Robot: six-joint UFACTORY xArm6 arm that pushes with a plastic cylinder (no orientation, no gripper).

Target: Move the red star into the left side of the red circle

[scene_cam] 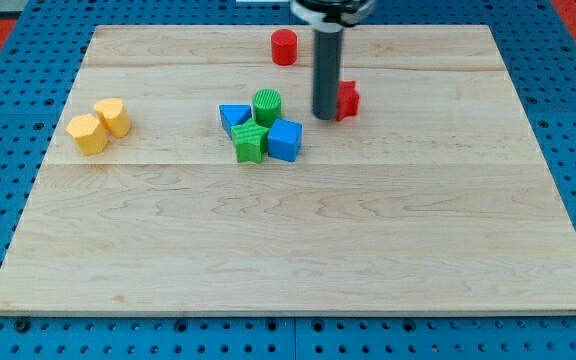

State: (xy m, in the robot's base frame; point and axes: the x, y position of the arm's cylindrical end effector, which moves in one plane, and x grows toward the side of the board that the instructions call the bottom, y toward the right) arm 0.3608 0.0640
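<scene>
Red star (349,99) touching my tip (325,117), view's right.

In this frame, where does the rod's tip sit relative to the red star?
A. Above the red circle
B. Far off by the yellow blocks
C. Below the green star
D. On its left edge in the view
D: my tip stands against the view's left edge of the red star, partly hiding it.

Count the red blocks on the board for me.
2. The red circle sits near the view's top, clear of the rest. The red star lies lower right of it, partly hidden behind my tip, which stands at its left side.
</scene>
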